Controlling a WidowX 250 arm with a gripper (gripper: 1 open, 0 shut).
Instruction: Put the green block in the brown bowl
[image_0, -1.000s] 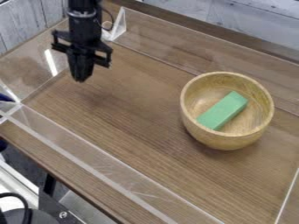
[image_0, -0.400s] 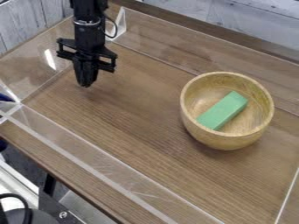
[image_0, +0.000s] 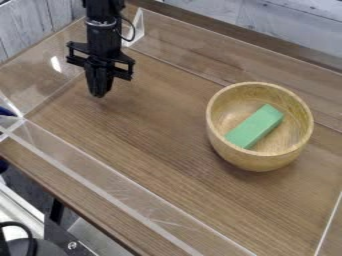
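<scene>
The green block (image_0: 254, 126) lies flat inside the brown bowl (image_0: 259, 155), slanting across the bowl's floor. The bowl stands on the right half of the wooden table. My gripper (image_0: 98, 92) hangs over the table's far left part, well away from the bowl, pointing straight down. Its black fingers are shut together with nothing between them.
A clear plastic wall (image_0: 80, 165) rims the wooden tabletop (image_0: 134, 140) along the front and left edges. A whitish-grey wood-plank wall rises behind the table.
The gripper has drifted slightly right and a little toward the front of the table. The block and bowl have not moved.
</scene>
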